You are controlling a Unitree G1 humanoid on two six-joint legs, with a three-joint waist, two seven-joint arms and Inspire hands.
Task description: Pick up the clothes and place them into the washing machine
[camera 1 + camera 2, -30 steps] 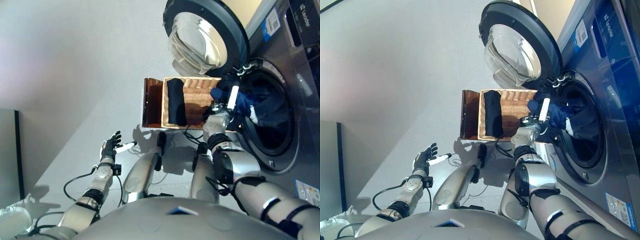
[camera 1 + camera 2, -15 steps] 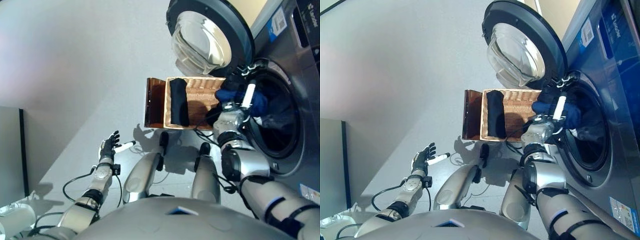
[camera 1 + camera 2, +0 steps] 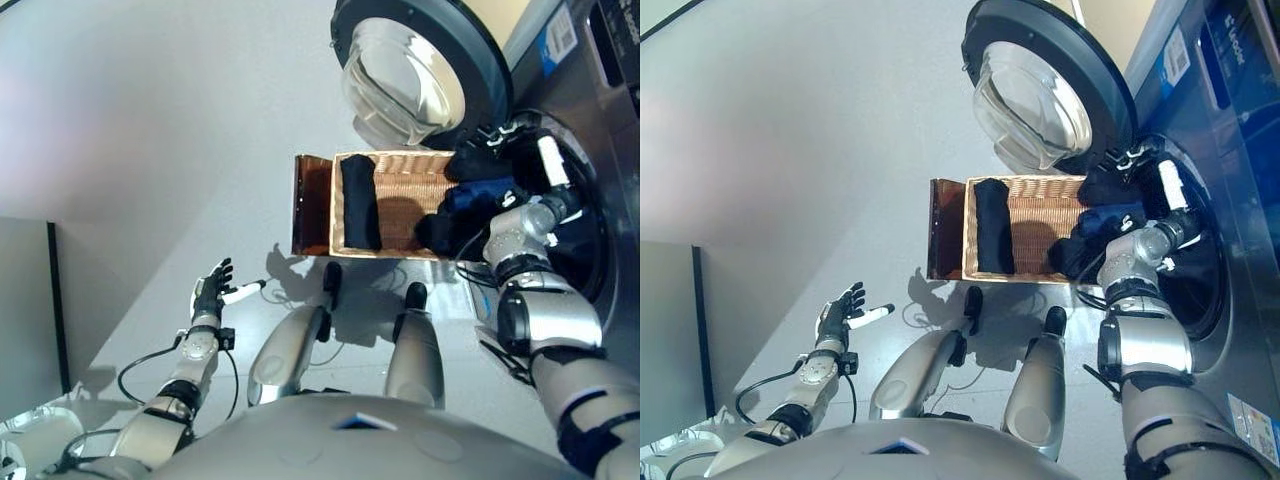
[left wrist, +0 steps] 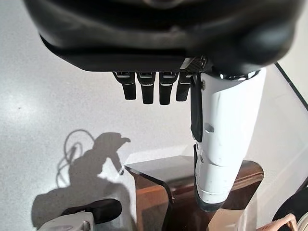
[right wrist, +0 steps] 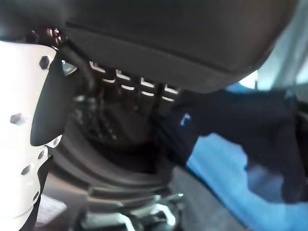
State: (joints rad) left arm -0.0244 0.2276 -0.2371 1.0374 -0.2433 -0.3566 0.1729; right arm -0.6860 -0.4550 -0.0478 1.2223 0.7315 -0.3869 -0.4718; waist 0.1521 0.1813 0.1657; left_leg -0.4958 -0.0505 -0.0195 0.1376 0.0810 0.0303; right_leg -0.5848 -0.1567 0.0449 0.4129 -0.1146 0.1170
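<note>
A shallow wicker basket (image 3: 400, 190) rests on a low dark brown box (image 3: 312, 205) beside the washing machine, whose drum (image 3: 590, 240) stands open. A black rolled garment (image 3: 358, 205) lies along the basket's left side. My right hand (image 3: 545, 205) is at the drum's mouth, its white thumb pointing up. It is open beside a dark blue garment (image 3: 480, 195) that trails back over the basket's right edge. The garment also shows in the right wrist view (image 5: 231, 130), past the fingers (image 5: 139, 82). My left hand (image 3: 210, 295) is open and empty, low over the floor at the left.
The machine's round door (image 3: 405, 70) stands swung open behind the basket. More dark cloth (image 3: 478, 165) sits at the drum's upper rim. A grey cabinet (image 3: 25, 300) stands at the far left. Pale floor lies between it and the box.
My right hand has moved right, from the basket's edge into the drum's mouth. The left hand has stayed put.
</note>
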